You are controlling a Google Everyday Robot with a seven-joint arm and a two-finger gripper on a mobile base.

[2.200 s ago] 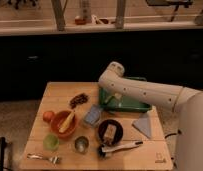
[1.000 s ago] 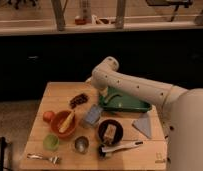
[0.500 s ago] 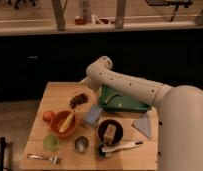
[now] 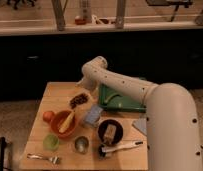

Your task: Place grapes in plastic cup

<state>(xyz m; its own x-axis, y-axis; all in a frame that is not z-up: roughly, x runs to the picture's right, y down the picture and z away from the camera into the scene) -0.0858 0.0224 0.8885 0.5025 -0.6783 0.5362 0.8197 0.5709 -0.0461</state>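
Note:
The grapes [image 4: 79, 100], a dark purple-brown bunch, lie on the wooden table [image 4: 50, 95] at the back left. My gripper [image 4: 83, 90] hangs from the white arm [image 4: 120, 85] well above the table, behind and to the right of the bunch. It does not touch the grapes. The plastic cup [image 4: 51, 142], small and light green, stands upright near the table's front left, well apart from the grapes and the gripper.
Between grapes and cup stands an orange bowl [image 4: 64, 123] with a yellow item, an orange-red fruit [image 4: 48, 116] to its left. A silver metal cup [image 4: 82, 144], fork [image 4: 42, 158], blue packet [image 4: 93, 115], dark bowl [image 4: 110, 131], white brush [image 4: 120, 147] and green tray [image 4: 120, 97] fill the rest.
The arm has swung left from over the green tray and the gripper has come down toward the grapes. The objects on the table have not moved.

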